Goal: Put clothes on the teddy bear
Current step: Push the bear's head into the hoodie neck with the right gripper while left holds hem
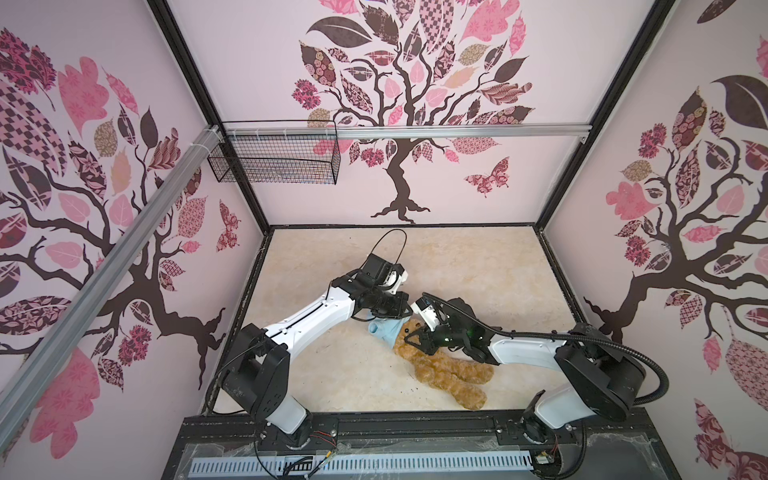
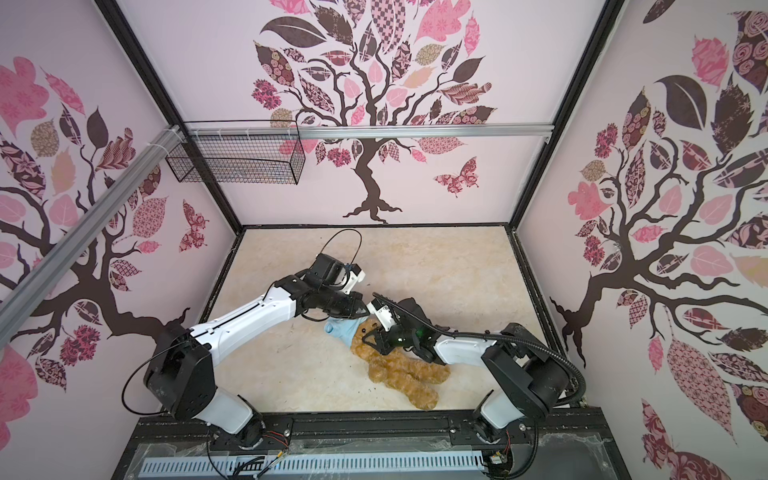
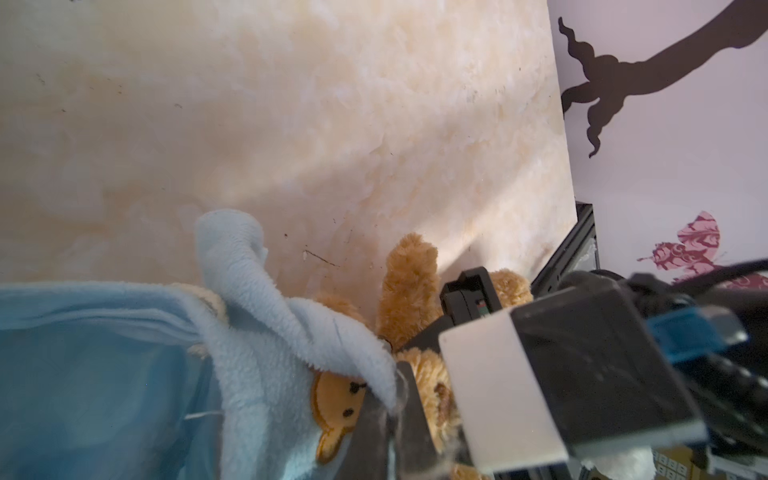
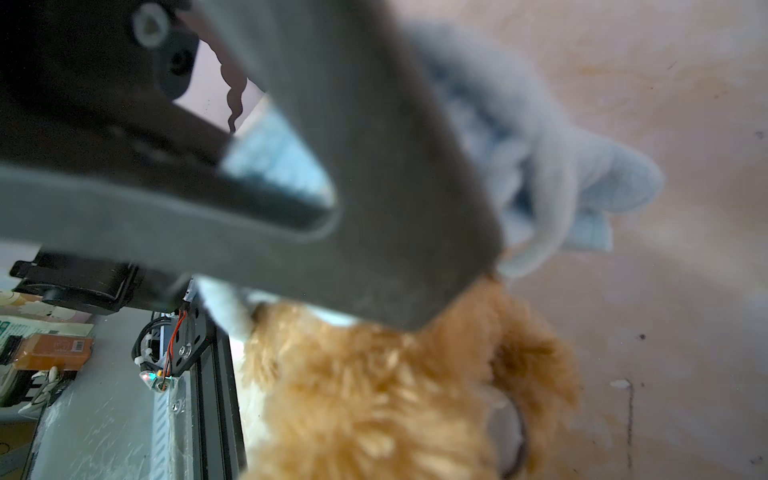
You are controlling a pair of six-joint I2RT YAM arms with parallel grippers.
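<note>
Bear [image 1: 440,365] lies on the bench [image 1: 478,266] just front of centre, with its head toward the rear left corner and its legs toward the front right corner. Only the head is capped by the shirt [image 1: 384,332]. At the crown sits the left gripper [image 1: 397,321], clamped on the shirt. From the right edge the right gripper [image 1: 409,337] reaches in at the face, jaws close together by the hem; whether they pinch it I cannot tell. Drawing the shirt down likely means pulling along that axis, toward the front right corner.
</note>
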